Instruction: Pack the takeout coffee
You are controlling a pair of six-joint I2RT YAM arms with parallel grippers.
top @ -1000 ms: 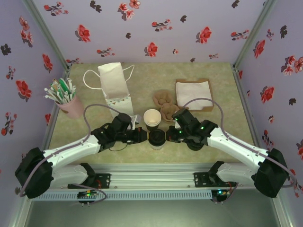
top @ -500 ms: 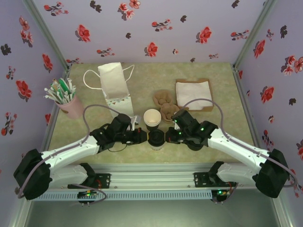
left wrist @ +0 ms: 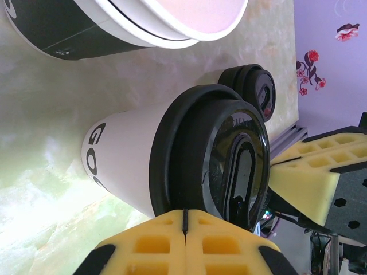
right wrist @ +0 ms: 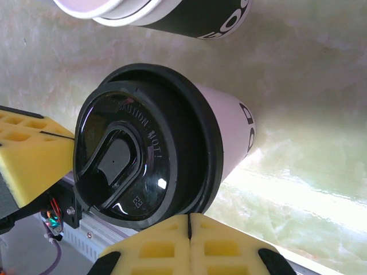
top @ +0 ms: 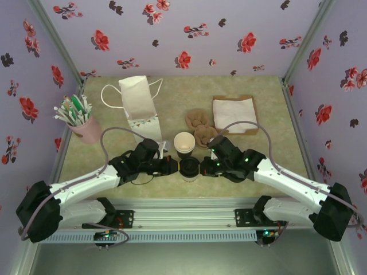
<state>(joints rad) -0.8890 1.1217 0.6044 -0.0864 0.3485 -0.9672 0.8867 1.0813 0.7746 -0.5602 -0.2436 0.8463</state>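
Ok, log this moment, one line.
lidded cup upright on table | left tool shut at its left | right tool shut at its right | cup not in paper bag

Both arms lie low and stretch inward from the near corners of the worktop with their elbows out. The left gripper [top: 171, 166] and the right gripper [top: 205, 167] face each other tip to tip, close but apart, just inside the middle of the near edge. The left gripper's yellow foam pads [left wrist: 160, 228] meet along a thin seam with nothing between them, and the right gripper's pads [right wrist: 161, 234] do likewise.
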